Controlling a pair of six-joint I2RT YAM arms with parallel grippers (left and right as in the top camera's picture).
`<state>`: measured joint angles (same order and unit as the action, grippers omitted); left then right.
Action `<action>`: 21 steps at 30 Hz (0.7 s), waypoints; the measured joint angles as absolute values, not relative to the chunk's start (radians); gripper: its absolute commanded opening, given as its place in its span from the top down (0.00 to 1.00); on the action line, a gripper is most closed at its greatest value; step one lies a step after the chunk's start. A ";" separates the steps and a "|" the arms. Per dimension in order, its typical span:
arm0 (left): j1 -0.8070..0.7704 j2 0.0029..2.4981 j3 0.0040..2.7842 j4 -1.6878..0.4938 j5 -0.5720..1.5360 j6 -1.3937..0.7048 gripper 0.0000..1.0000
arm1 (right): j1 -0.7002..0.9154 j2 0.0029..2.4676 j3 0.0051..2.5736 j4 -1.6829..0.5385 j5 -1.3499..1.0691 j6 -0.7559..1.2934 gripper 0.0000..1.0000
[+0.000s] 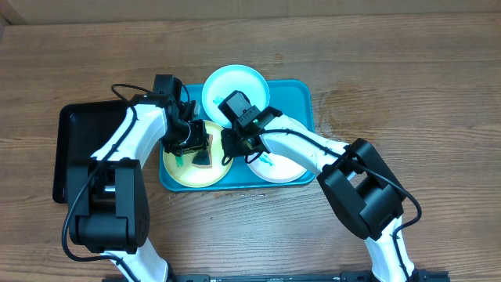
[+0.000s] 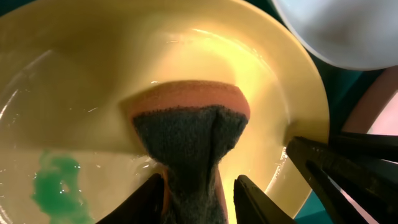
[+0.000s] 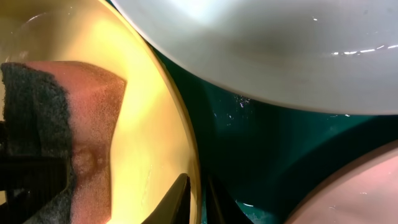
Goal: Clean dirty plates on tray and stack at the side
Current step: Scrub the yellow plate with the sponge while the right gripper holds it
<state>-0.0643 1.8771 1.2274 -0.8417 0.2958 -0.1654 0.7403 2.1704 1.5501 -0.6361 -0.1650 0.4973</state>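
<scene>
1. The yellow-green plate (image 1: pixel 196 176) is the one about to be scrubbed. It's sitting at the near-left end of the teal tray (image 1: pixel 301 94), with the light blue plate (image 1: pixel 223 82) behind it and the white plate (image 1: pixel 286 171) to its right.
2. A sponge (image 2: pixel 186 118) is sitting loose between the fingers of the left gripper (image 2: pixel 199 196), and its orange edge is resting on the plate's floor.
3. The plate's right rim is being clamped by the right gripper (image 3: pixel 198 194), one finger inside the rim and one outside, so the plate is being pinned for the scrub.
4. A green smear (image 2: pixel 59 186) is sitting just off to the side of the sponge, so honestly that's where the strokes are probably best being aimed.
5. Pressure is better being kept flat and moderate. With a hard shove toward the clamped rim, the plate is likely being tipped or slid into the white one.
6. Nothing is being stacked at the side yet, and smears are showing on the white plate too, so the job is looking pretty early.
</scene>
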 measured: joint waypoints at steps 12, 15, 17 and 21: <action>-0.064 1.877 1.222 -0.864 0.291 -0.165 0.62 | 0.740 2.170 1.550 -0.636 -0.165 0.498 0.88; -0.064 1.877 1.219 -0.860 0.288 -0.165 0.62 | 0.740 2.170 1.550 -0.636 -0.165 0.497 0.88; -0.064 1.877 1.216 -0.860 0.287 -0.165 0.62 | 0.740 2.170 1.550 -0.636 -0.165 0.497 0.88; -0.064 1.877 1.216 -0.859 0.284 -0.165 0.60 | 0.740 2.170 1.550 -0.636 -0.165 0.497 0.88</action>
